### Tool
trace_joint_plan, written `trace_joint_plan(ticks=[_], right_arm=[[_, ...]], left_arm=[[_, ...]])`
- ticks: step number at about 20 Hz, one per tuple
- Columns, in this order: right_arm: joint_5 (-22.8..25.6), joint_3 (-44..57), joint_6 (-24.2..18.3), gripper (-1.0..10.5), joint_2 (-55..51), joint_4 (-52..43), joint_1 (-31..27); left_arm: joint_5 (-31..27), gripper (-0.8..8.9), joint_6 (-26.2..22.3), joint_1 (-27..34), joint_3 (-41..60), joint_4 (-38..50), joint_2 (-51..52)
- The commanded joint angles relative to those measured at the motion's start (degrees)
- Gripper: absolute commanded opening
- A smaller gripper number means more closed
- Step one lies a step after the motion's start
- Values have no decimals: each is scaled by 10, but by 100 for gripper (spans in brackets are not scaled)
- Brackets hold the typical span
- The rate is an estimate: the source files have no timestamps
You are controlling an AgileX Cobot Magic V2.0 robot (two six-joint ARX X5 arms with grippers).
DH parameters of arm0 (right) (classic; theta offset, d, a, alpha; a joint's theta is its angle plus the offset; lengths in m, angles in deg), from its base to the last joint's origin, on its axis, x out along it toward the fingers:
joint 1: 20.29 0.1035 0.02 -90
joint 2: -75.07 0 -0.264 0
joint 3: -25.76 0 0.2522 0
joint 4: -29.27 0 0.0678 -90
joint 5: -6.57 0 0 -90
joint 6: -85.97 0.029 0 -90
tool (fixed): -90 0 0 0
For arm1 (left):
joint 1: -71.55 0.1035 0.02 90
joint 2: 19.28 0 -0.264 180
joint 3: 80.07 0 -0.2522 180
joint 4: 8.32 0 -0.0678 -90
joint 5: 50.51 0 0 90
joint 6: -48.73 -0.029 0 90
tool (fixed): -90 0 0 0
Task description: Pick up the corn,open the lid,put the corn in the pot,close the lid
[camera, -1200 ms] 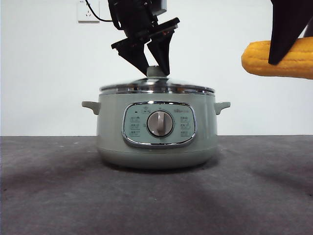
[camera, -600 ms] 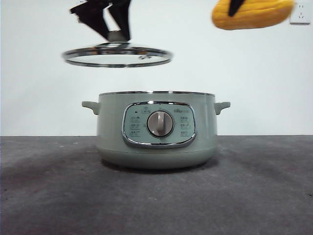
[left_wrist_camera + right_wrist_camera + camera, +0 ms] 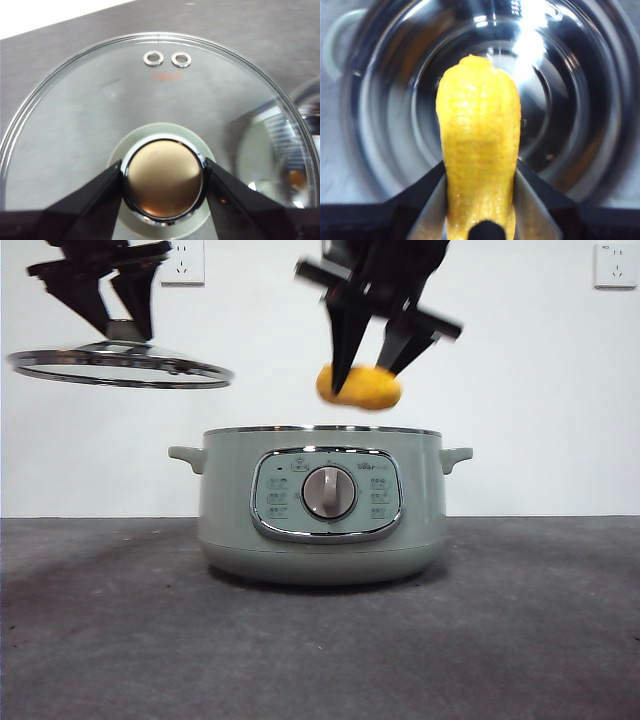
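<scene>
1. Left hand (image 3: 107, 300) clenched on the knob of the lid (image 3: 120, 368), held level in the air, off to the pot's side. Keep it parked there.
2. Pot (image 3: 322, 502) open on the bench (image 3: 320, 640).
3. Right hand (image 3: 378, 335) grasping the corn (image 3: 360, 386) just above the pot's mouth, over its middle. Lower it closer before letting go, so it won't bounce off the steel.

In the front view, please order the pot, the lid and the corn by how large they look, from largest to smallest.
1. The pot, widest and tallest.
2. The lid, held by the left gripper; nearly as wide, seen edge-on, so thin.
3. The corn, held by the right gripper; it points toward the camera, so its length is hidden.
</scene>
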Motion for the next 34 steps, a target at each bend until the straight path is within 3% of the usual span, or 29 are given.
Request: trace_joint_plan(ticks=[1,9,21,23,27,34], right_arm=[[-2,-46,-8,-16,51,-3,1],[-1,-86,-25,-16,156,-34,20],[-1,-86,-25,-15,202,-46,32],[-1,-86,-22,57,202,-43,33],[0,-86,-16,398,198,-41,33],[23,-86,-13,411,140,-32,35]], left_arm=[[5,-9,-13,23,-5,22,9],[35,-9,-26,71,-5,26,9],[35,-9,-28,77,-5,26,9],[35,-9,-28,77,-5,26,9],[35,-9,-28,76,-5,26,9],[65,-9,-25,76,-5,24,9]])
